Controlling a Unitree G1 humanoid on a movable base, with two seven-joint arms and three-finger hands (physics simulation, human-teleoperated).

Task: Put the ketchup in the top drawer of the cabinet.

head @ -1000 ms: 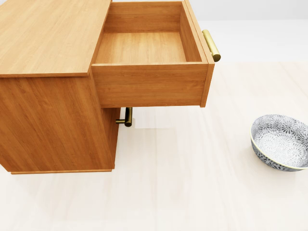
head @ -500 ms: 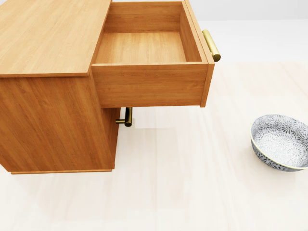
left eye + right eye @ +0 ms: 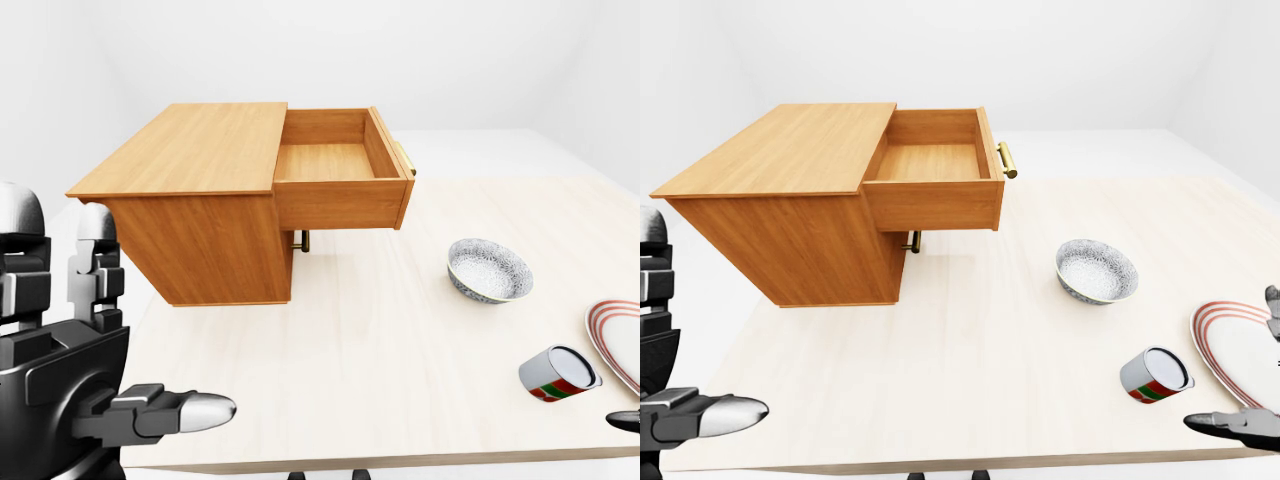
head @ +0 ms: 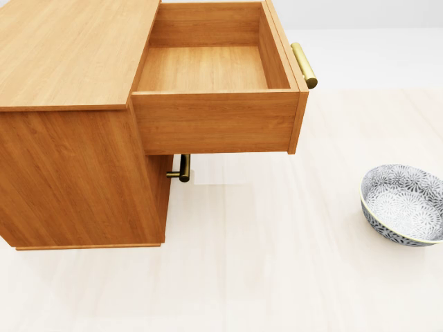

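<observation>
Well, nothing has moved: the head view matches the two before it exactly, so base and cam are holding and no step has been made in the last sec. For the task that means approach only, with no grasp begun.

Drawer [image 4: 204, 69] of the cabinet [image 4: 69, 48] is pulled fully out to the head view's right and is bare inside, so it is ready to receive.

No ketchup bottle shows anywhere. The only candidate is a tin [image 3: 560, 375] with a red/green label, and I can't say if that is the ketchup. It lies on its side on the table [image 3: 350, 380] at the left-eye view's lower right, just beside the plate [image 3: 620, 340], below the bowl [image 4: 405, 204] and well apart from the drawer. Its long axis runs approx. lower-left to upper-right in that view, pale end pointing up-right.

L hand [image 3: 150, 415] sits low-left, fingers extended, holding nothing. R hand [image 3: 1240, 425] is at the right-eye view's bottom-right edge, mostly cropped; its fingers look spread, nothing in them, near the tin but not touching.
</observation>
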